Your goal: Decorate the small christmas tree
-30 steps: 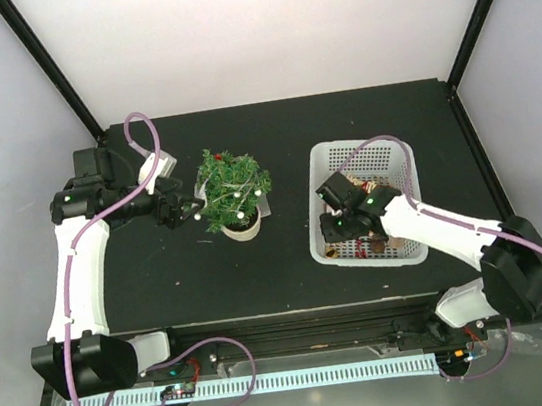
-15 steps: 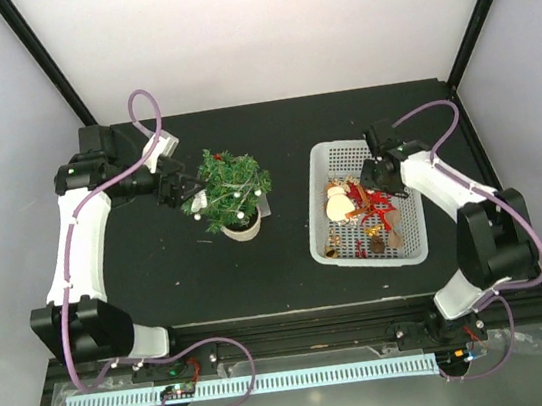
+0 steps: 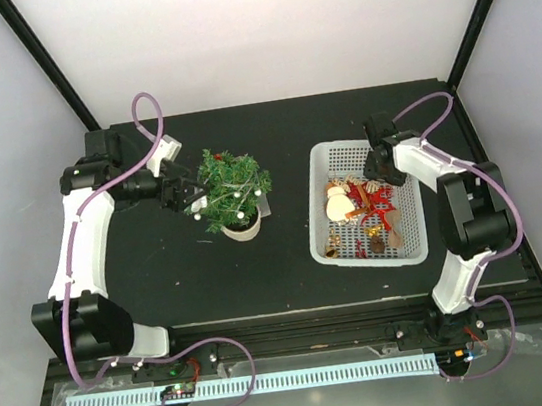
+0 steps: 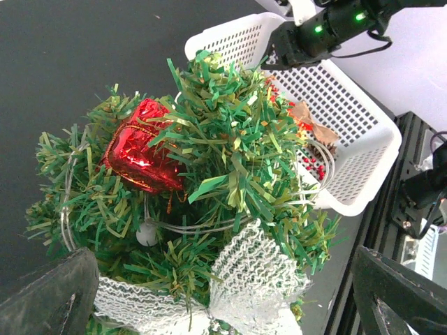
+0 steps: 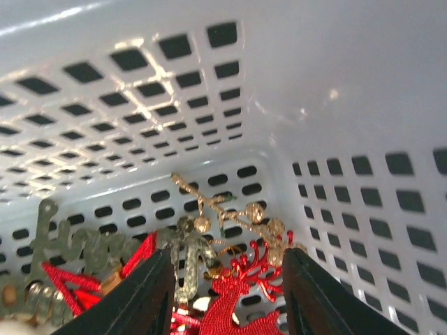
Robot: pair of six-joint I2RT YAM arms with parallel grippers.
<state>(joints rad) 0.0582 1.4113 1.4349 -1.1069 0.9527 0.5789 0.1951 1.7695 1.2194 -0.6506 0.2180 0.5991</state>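
The small christmas tree (image 3: 235, 188) stands in its whitish pot (image 3: 242, 229) left of centre on the black worktop (image 3: 161, 279), carrying a red foil gift (image 4: 143, 155) and a white lace bow (image 4: 244, 272). The left gripper (image 3: 186, 190) gapes wide at its left flank, holding nothing. Bare worktop separates the tree from the white basket (image 3: 323, 246) near the right edge. There the right gripper (image 5: 227, 293) hangs part-open and empty above a red reindeer (image 5: 234, 307) and a glitter script word (image 5: 70, 244), which is unreadable.

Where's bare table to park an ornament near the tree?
Bare table runs between the small christmas tree and the white basket, and along the near edge in front of both. Crowded: the tree's left side, where the left claw sits, and the basket's near half, piled with ornaments.
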